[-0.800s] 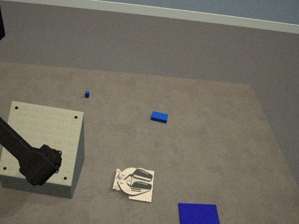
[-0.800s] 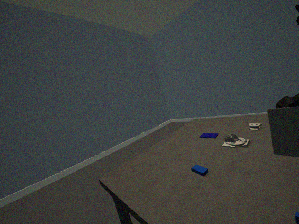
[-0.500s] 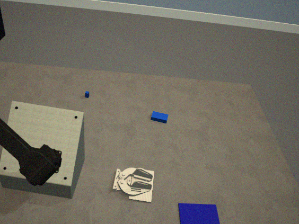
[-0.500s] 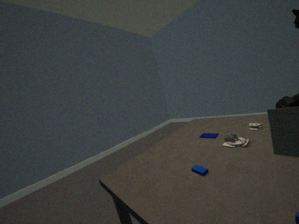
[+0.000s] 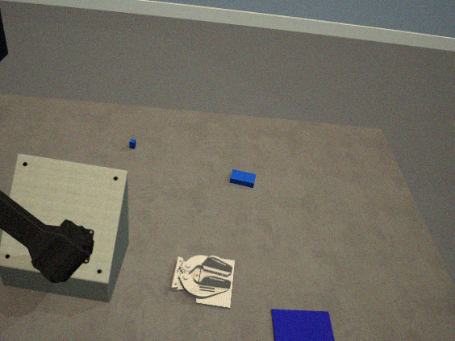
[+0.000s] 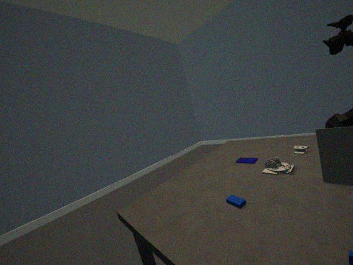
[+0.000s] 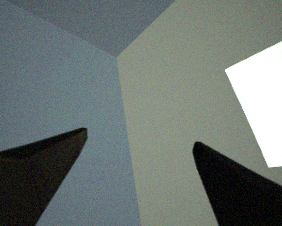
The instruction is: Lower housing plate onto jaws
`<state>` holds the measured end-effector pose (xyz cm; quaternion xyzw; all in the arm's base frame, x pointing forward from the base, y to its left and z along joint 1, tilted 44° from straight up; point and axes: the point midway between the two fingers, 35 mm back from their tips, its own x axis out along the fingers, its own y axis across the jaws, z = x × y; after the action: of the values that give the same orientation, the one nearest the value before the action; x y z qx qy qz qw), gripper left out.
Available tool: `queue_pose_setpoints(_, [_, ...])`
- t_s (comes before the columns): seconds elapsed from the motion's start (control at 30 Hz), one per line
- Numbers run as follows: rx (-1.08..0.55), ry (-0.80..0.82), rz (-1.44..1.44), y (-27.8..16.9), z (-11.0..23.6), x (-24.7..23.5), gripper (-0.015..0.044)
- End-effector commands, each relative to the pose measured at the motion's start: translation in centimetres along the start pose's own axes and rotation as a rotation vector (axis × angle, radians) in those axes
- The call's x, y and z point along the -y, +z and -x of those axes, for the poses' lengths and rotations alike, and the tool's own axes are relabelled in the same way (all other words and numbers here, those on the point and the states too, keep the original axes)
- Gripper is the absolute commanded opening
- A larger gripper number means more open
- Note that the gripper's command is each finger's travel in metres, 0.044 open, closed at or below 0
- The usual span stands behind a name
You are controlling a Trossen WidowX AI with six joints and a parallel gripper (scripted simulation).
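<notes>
Okay, nearest first, exterior view: small blue block (image 5: 132,143) (image 6: 351,258), cut off at the lower right edge. Next, a longer blue block (image 5: 243,178) (image 6: 236,201), lower right of centre, plain, sharp-edged, lying flat; no obvious role in the job.

Then the pale assembly (image 5: 194,289) (image 6: 284,167), right of centre: rounded disc over flat, ribbed-looking sheets, dark elongated pieces on top. Layered like that, probably so parts can stack on pins. Jaws and stubs too small to sort out; cannot tell whether the disc is the housing plate, or whether it sits level.

Right edge: boxy pedestal (image 5: 81,194) (image 6: 336,157), pale top with dark round spots near its corners, arm mounted on it, likely for reach. Beyond the assembly, thin dark blue square (image 5: 302,325) (image 6: 247,160), matte, flat. Farther back, small pale piece (image 6: 301,146), held up over a flat base; could be the housing plate, judging by its being set apart. Identity unconfirmed.

Gripper (image 6: 326,33) (image 7: 140,139), upper right, high above everything: open wide, nothing between its tapered black fingers. Wrist view faces walls, so next comes either retreat or a long approach; can't settle which.
</notes>
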<state>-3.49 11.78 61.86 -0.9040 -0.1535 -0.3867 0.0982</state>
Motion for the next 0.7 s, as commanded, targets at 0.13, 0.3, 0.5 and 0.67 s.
queue_pose_setpoints(0.13, [0.041, 0.183, -0.164, 2.3, -2.0, -6.8, 0.044])
queue_pose_setpoints(0.3, [0.069, 0.305, -0.257, 4.2, -2.8, -10.9, 0.044])
queue_pose_setpoints(0.5, [0.106, 0.457, -0.356, 7.0, -3.2, -15.6, 0.044])
queue_pose_setpoints(0.67, [0.14, 0.59, -0.428, 9.7, -3.1, -19.3, 0.044])
